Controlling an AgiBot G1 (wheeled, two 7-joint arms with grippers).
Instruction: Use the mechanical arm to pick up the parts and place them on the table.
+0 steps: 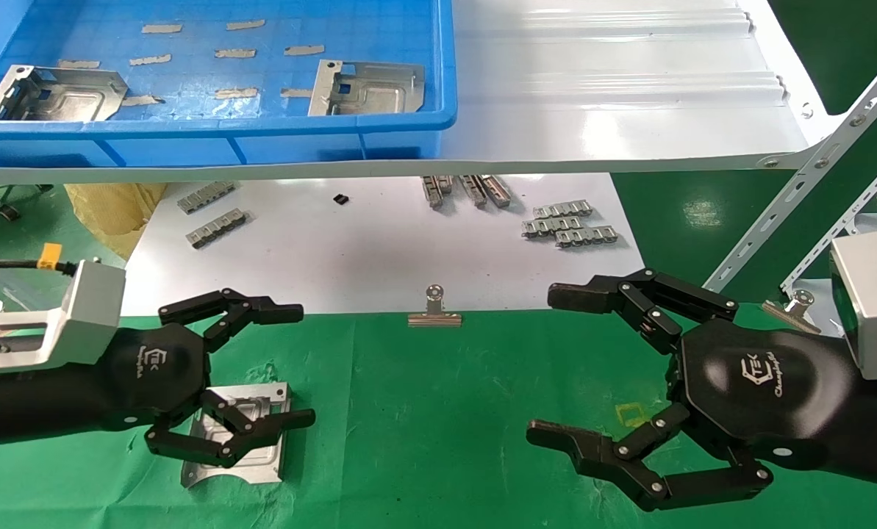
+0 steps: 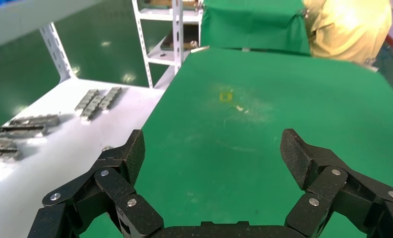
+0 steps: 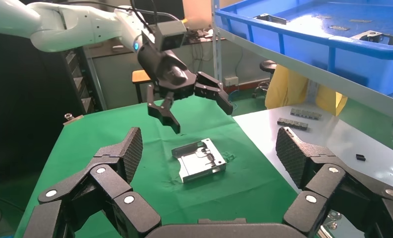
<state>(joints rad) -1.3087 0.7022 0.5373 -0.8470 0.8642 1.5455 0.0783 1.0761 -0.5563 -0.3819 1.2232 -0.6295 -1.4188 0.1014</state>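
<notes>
Head view: green table point(image 1: 438, 411) (wrinkled cloth), white sheet point(image 1: 379, 250) behind

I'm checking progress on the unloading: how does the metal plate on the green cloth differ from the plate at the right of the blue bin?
The plate on the green cloth lies on the table, below the open left gripper and partly hidden by its fingers. The plate at the right of the blue bin still sits in the bin on the upper shelf, with no gripper near. Both are flat silver stamped plates with a recess.
</notes>
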